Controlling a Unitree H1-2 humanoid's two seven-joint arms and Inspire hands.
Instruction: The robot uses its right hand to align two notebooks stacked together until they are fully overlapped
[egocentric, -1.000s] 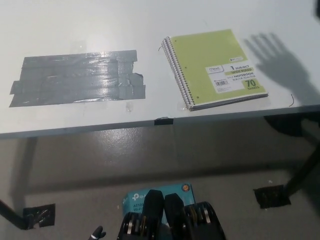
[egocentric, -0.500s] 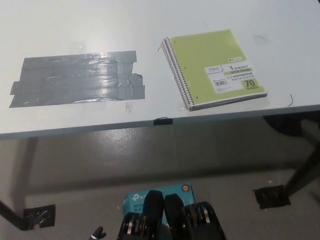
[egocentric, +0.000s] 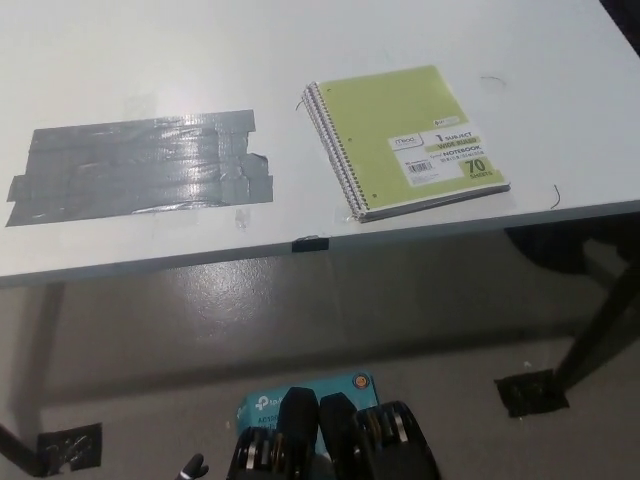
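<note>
The green notebooks sat right of centre on the white table, near its front edge, stacked with spirals to the left and edges nearly flush. A grey tape patch lay at left on the table. Neither hand was up at the table; their state could not be told. A teal box lay on the floor below.

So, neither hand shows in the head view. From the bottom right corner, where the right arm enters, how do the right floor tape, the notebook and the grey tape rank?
1. Black floor tape, lower right, on the floor.
2. Green notebook, table's right part.
3. Grey tape patch, table's left.
</note>
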